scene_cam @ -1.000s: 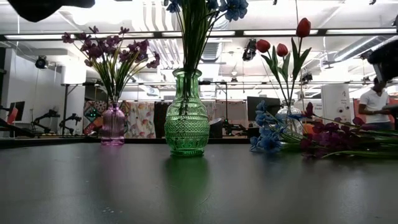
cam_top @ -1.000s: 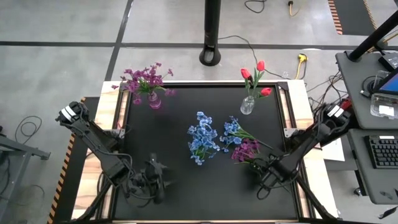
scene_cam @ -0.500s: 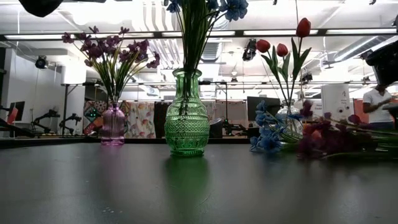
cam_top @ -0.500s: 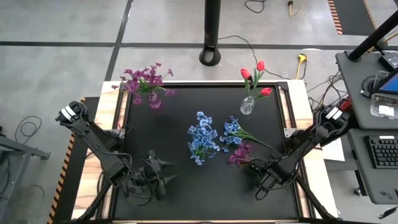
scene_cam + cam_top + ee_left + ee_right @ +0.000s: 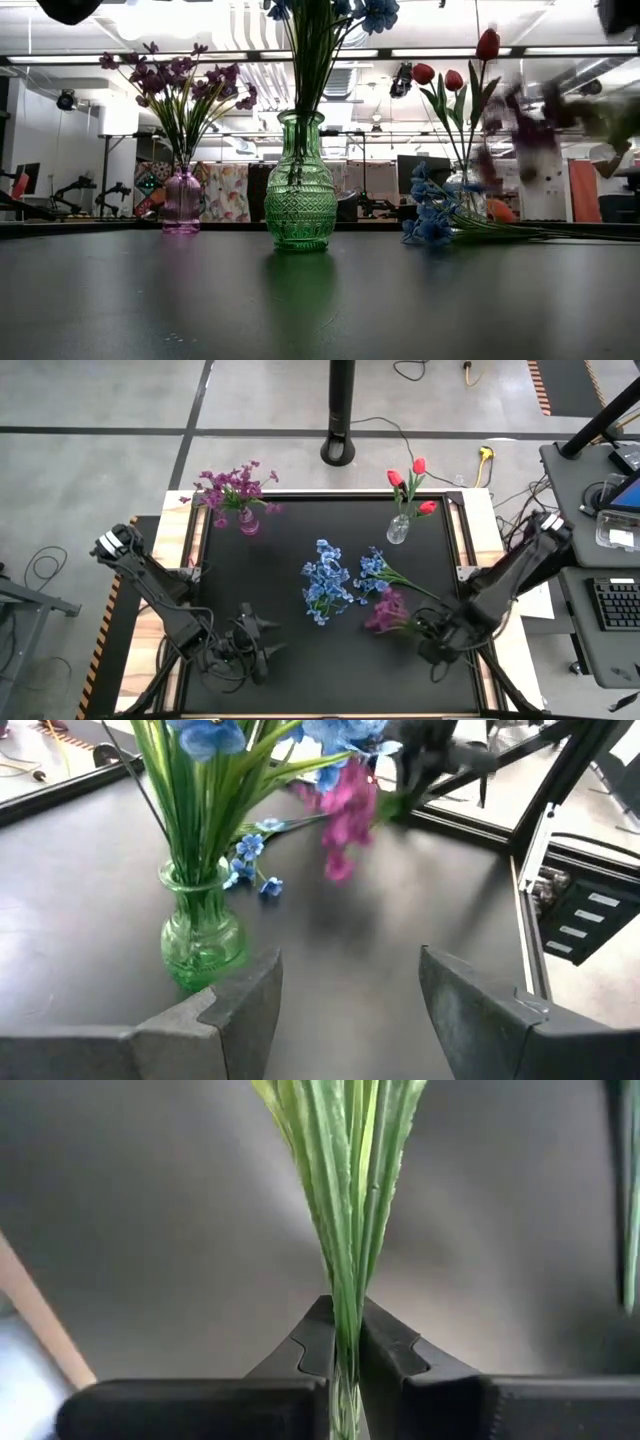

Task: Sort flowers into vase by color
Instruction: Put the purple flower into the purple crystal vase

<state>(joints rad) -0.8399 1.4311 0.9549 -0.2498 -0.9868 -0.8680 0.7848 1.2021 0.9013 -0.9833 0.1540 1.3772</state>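
My right gripper is shut on a purple flower and holds it above the table's near right part. The flower also shows blurred in the low view and in the left wrist view. A loose blue flower lies flat on the table just beyond it. The green vase at the centre holds blue flowers. The pink vase at the far left holds purple ones, and the clear vase at the far right holds red tulips. My left gripper waits open near the front left, facing the green vase. My right gripper pinches the purple flower's bundle of green stems between its two fingers. The fingers come steeply from above. The flower is lifted clear of the table, its blossoms sticking out toward the table's centre.
The black tabletop has a wooden border and rails along its sides. Beyond the right edge stand a desk with a keyboard. A pole base stands behind the far edge.
My right gripper has risen from the table with the purple flower, which lay beside the loose blue flower and now hangs clear of the surface. The blue flower has stayed where it was.
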